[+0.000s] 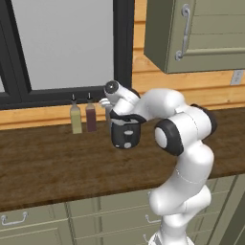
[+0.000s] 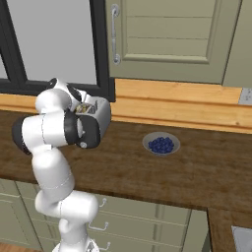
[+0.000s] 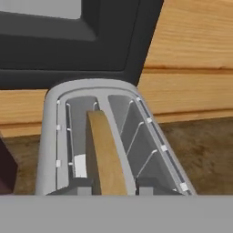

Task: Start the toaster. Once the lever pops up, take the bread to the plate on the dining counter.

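The toaster stands on the dark wooden worktop against the pale wood wall strip, just below the black window frame. From the hand view its two slots run away from the camera: the bread stands on edge between the slots' wire guides, its tan face and crust edge rising at the near end, while the right slot shows only grey walls and wires. In the right base view the toaster's silver body peeks out from behind the arm's elbow, with something tan at its top. In the left base view the toaster's black end face with a round knob sits directly under the hand. The gripper hangs right over the toaster's near end, its two dark tips on either side of the slice's lower edge; the jaws look narrowed around the bread, though whether they truly pinch it I cannot tell. Two bottles, one yellowish and one dark red, stand just left of the toaster by the window. Further right on the worktop sits a bowl of blueberries, well apart from the toaster. Green cabinets hang above.
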